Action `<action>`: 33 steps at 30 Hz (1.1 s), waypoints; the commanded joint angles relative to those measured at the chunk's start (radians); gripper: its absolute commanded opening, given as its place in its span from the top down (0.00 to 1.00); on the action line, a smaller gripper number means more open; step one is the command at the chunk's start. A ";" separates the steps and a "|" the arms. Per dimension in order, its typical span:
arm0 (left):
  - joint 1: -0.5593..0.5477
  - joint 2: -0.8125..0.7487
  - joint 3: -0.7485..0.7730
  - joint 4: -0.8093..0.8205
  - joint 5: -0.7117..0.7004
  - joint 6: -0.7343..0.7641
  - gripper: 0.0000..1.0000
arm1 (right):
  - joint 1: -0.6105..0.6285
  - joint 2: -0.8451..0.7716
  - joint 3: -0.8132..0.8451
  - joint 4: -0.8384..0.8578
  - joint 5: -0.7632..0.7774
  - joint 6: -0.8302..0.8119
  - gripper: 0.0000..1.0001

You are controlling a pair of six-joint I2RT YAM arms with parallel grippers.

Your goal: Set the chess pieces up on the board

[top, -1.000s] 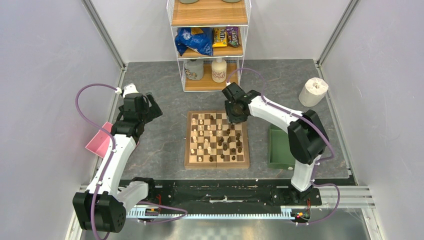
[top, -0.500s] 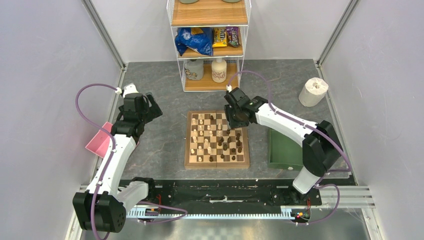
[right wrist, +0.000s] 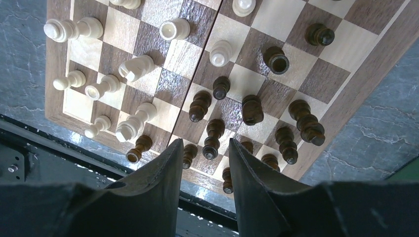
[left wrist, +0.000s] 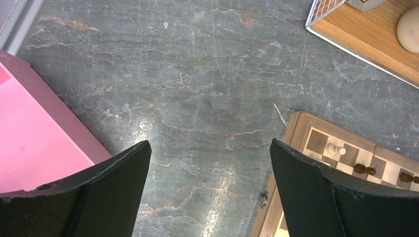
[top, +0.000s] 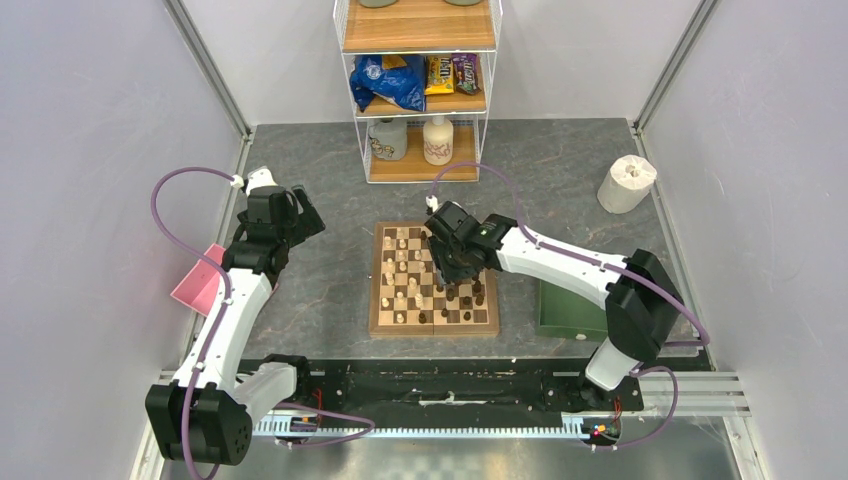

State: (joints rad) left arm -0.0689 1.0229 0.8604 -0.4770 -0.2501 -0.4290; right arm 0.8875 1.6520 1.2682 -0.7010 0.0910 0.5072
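Note:
The board [top: 374, 285] lies at the table's middle, with pale chess pieces [top: 400, 290] mostly on its left half and dark chess pieces [top: 470, 297] on its right half. My right gripper [top: 455, 268] hangs over the board's middle. In the right wrist view [right wrist: 206, 143] its jaws stand slightly apart with nothing between them, above dark pieces [right wrist: 252, 109], with pale pieces [right wrist: 133, 66] to the left. My left gripper [top: 303, 218] is wide open and empty [left wrist: 210, 143] over bare table left of the board's corner [left wrist: 296, 129].
A pink tray [top: 197, 283] lies at the left wall and shows under the left finger [left wrist: 29, 138]. A green tray [top: 560, 298] lies right of the board. A wire shelf [top: 420, 150] stands behind it, with a paper roll [top: 627, 183] at the back right.
My right gripper has moved from the board's far right corner leftward and nearer, over the board's middle. The left arm has not moved.

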 commanded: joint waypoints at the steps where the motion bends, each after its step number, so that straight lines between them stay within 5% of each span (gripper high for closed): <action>1: 0.001 0.002 0.008 0.026 0.018 0.006 0.02 | 0.013 0.003 0.003 -0.027 0.043 0.025 0.54; 33: 0.000 -0.003 0.005 0.026 0.019 0.008 0.02 | 0.036 0.063 0.010 -0.052 0.001 0.031 0.68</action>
State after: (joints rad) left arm -0.0689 1.0229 0.8604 -0.4770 -0.2329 -0.4290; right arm 0.9146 1.7126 1.2682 -0.7433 0.1013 0.5316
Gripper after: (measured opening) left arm 0.975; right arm 0.322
